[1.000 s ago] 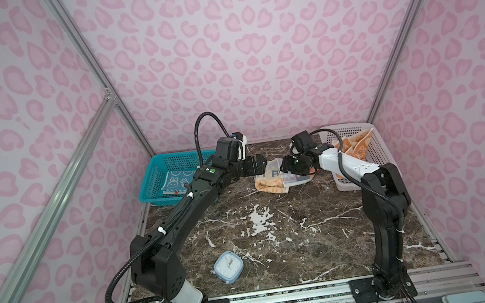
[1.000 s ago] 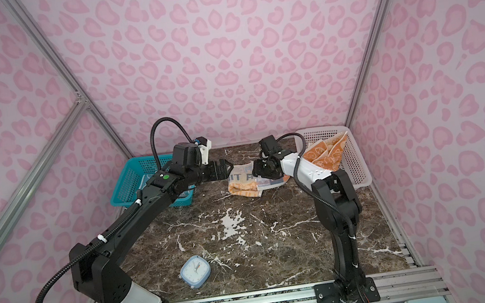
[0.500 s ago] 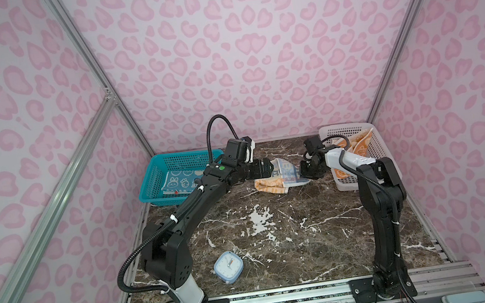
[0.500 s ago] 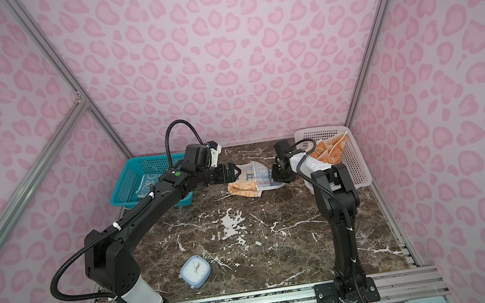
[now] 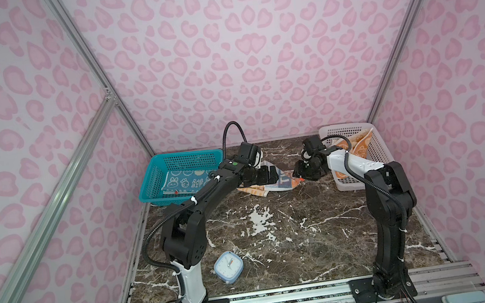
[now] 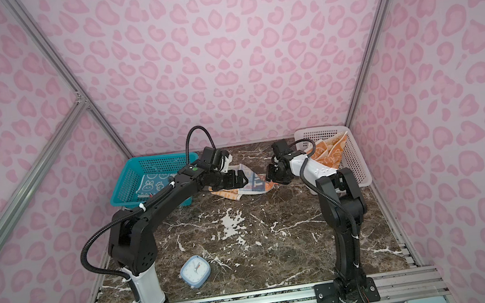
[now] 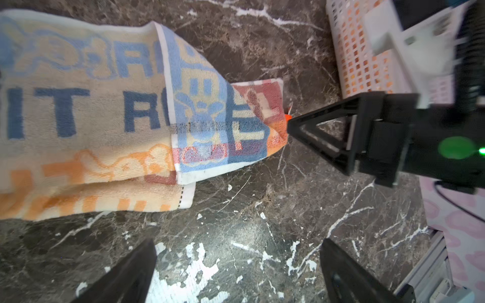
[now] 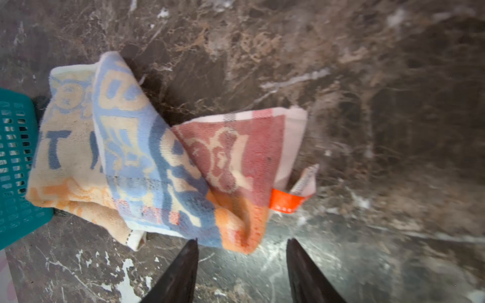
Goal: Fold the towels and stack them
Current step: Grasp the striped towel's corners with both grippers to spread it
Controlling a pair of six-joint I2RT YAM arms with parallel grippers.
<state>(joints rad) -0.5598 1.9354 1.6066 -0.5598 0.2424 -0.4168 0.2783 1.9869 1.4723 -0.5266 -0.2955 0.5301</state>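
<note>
Terry cloth in blue, orange, cream and dull red bands, the striped towel (image 5: 285, 182) lies crumpled and half folded on the marble table (image 5: 311, 245). It sits near the table's far edge, between the teal basket (image 5: 150, 183) and the white basket (image 5: 347, 183). Blue block letters cross its cream band, one flap is doubled over on a slant, and an orange tag (image 8: 284, 200) sticks out at one corner. The blue towel (image 5: 188, 181) lies in the teal basket, the orange-and-cream towel (image 5: 364, 145) in the white one.

From the near edge the left arm stretches low toward the far edge. The left gripper (image 7: 236, 251) is beside the striped towel, jaws wide and empty. The right arm stands elbow-high by the white basket, forearm angled down and inward. The right gripper (image 8: 241, 249) stops just short of the tagged corner, jaws apart, holding nothing.
</note>
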